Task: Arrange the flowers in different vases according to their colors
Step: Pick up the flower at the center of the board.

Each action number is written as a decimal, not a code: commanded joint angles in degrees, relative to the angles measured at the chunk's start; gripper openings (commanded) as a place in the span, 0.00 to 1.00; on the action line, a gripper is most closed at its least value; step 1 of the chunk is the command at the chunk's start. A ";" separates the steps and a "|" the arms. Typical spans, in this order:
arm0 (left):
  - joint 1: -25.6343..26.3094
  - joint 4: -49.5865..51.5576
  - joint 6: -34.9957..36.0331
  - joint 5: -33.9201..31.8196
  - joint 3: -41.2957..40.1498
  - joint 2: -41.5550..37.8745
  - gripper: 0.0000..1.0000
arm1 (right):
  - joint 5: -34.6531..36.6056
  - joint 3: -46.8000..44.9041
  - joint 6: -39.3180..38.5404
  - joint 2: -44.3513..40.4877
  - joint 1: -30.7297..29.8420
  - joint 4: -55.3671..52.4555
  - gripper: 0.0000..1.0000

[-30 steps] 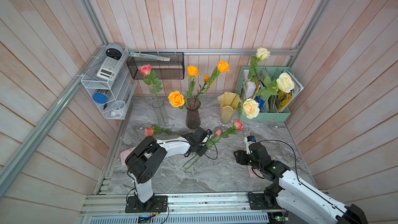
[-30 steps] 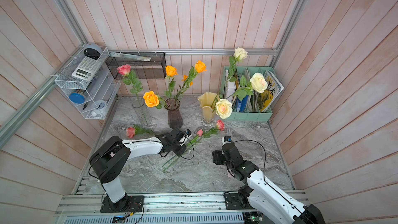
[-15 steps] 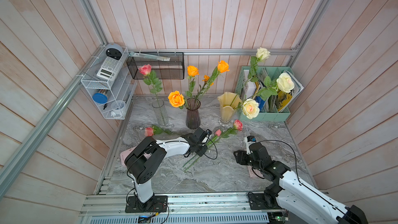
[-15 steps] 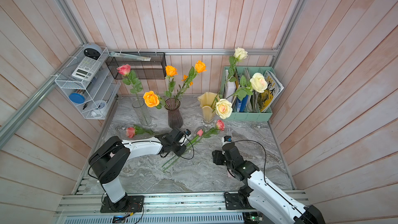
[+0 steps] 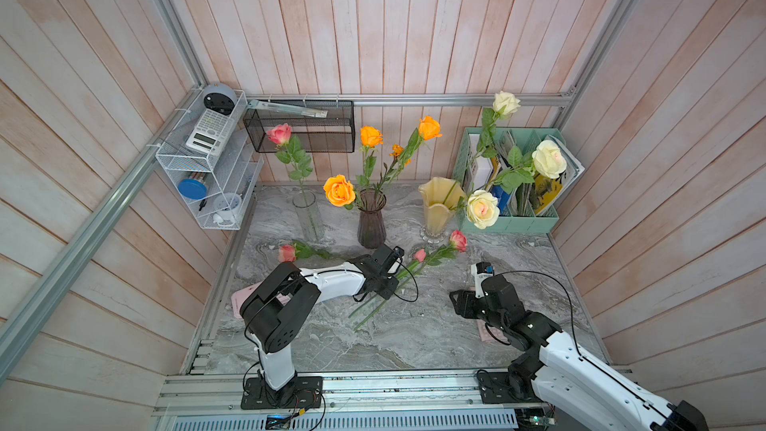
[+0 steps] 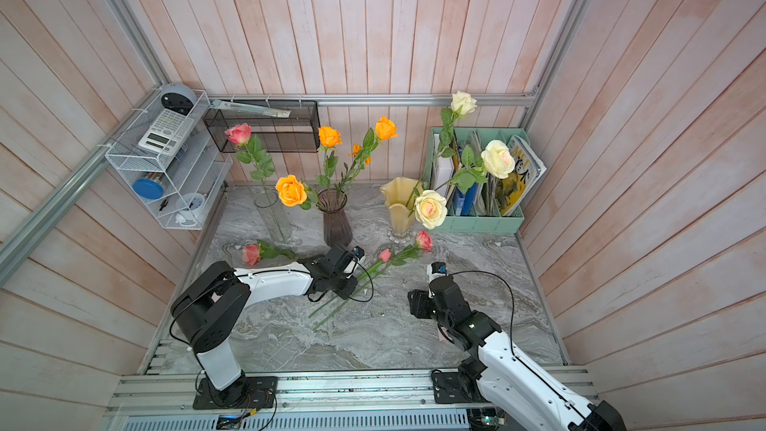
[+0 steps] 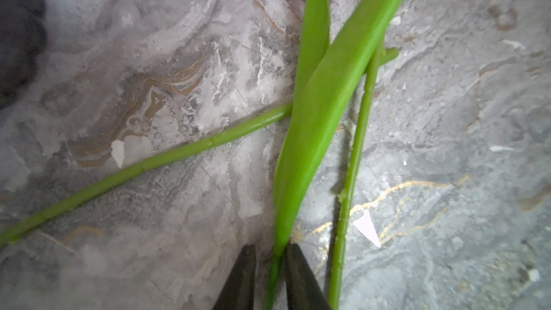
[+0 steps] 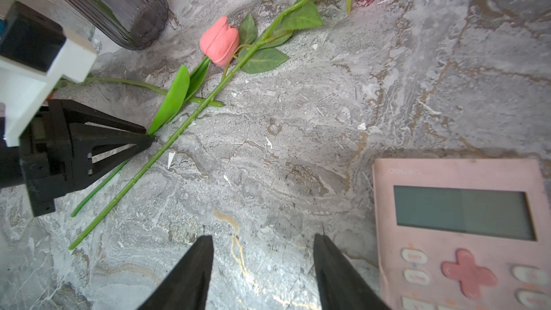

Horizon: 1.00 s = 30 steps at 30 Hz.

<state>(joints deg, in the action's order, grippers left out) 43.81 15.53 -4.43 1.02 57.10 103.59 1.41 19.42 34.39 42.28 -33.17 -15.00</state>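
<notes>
Two pink flowers lie crossed on the marble: a small bud [image 8: 220, 41] [image 5: 420, 254] and a fuller rose [image 5: 458, 239]. My left gripper [image 7: 269, 246] [image 8: 150, 138] is low over the bud's stem [image 7: 274, 272]. Its jaws straddle the stem, narrowly open, with a slim gap on one side. My right gripper [image 8: 263, 236] hovers open and empty over bare marble to the right. A third pink rose [image 5: 287, 252] lies by the clear vase [image 5: 309, 217], which holds one pink rose [image 5: 278, 133]. The purple vase [image 5: 372, 221] holds orange roses [image 5: 339, 190]. The yellow vase [image 5: 437, 205] holds cream roses [image 5: 483, 208].
A pink calculator [image 8: 462, 234] lies beside my right gripper. A mint file holder [image 5: 514, 221] stands at the back right. A white wire rack [image 5: 207, 167] and a black mesh basket [image 5: 302, 126] hang on the walls. The vases stand close behind the left gripper.
The left jaws have narrowed around the bud's stem. Both arms and the other flowers stay where they were, but the bud's stem end has shifted slightly left.
</notes>
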 commanded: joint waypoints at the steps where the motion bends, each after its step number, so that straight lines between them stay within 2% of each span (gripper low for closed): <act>1: 0.27 7.69 -1.31 2.20 -1.32 4.60 0.18 | -0.31 -0.70 -0.47 -0.62 0.21 -0.26 0.60; 6: 0.30 8.29 -1.02 3.01 -0.75 5.34 0.11 | -0.27 -0.91 -0.38 -1.31 0.21 -0.34 0.60; 15: 0.32 7.33 -0.91 4.84 -1.57 1.60 0.07 | 0.34 -0.94 -0.38 -1.07 0.21 0.02 0.60; 22: 1.10 3.00 -3.03 5.14 -2.74 -6.60 0.05 | 0.69 -0.91 -0.38 -1.32 0.21 -0.29 0.60; 30: 2.72 3.63 -3.13 2.77 -3.13 -16.82 0.04 | 0.79 -1.14 -0.29 -1.16 0.21 0.19 0.60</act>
<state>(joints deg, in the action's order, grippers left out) 46.19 18.87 -6.81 4.32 54.48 89.69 1.48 18.90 34.30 41.15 -33.17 -15.00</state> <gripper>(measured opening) 0.065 0.597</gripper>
